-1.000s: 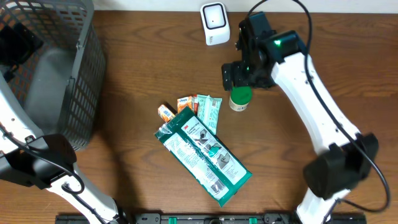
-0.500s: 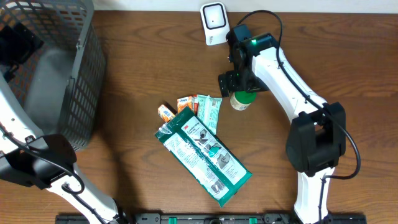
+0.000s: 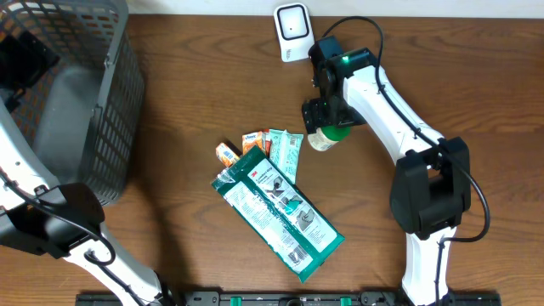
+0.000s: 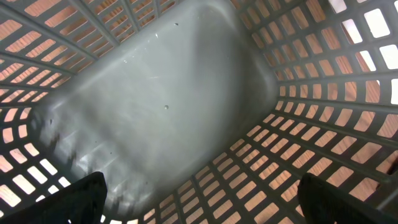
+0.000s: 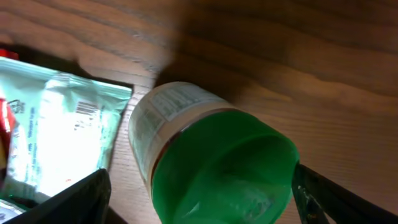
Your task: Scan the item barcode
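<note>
Right gripper (image 5: 202, 194) is spread open on either side of the green-lidded bottle (image 5: 217, 162), just right of the snack packets (image 3: 285, 151). Left gripper (image 4: 199, 199) hangs wide open inside the grey basket (image 4: 161, 106).

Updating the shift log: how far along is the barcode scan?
Done: the right claw sits with a finger either side of the green-lidded jar. In hand: the grasp, with the jaws open and the jar not yet lifted off the table. Left: carry the jar to the white scanner and show its barcode. The packets lie untouched.
</note>
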### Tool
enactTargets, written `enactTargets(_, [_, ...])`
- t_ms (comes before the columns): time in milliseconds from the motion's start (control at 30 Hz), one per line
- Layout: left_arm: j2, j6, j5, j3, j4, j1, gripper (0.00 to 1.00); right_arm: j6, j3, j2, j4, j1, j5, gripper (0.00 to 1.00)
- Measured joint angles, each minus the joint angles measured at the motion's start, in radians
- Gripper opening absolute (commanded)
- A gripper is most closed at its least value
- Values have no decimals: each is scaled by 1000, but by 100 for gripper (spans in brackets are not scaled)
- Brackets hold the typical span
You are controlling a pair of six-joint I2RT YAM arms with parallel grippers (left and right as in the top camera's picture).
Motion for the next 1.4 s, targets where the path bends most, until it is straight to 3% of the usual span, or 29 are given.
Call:
enactTargets(233, [0, 0, 0, 0, 0, 0, 98, -24, 50, -3, -3, 0, -108, 99])
enactTargets(667, [0, 0, 0, 0, 0, 0, 98, -27, 48, -10, 33, 0, -134, 99])
enactTargets(900, [0, 0, 0, 0, 0, 0, 98, -28, -73, -10, 133, 21, -134, 99])
enactTargets(1233, [0, 0, 0, 0, 0, 0, 98, -35, -191, -10, 212, 42, -77, 79])
enactTargets(1400, [0, 0, 0, 0, 0, 0, 98, -49, -191, -10, 214, 43, -40, 79])
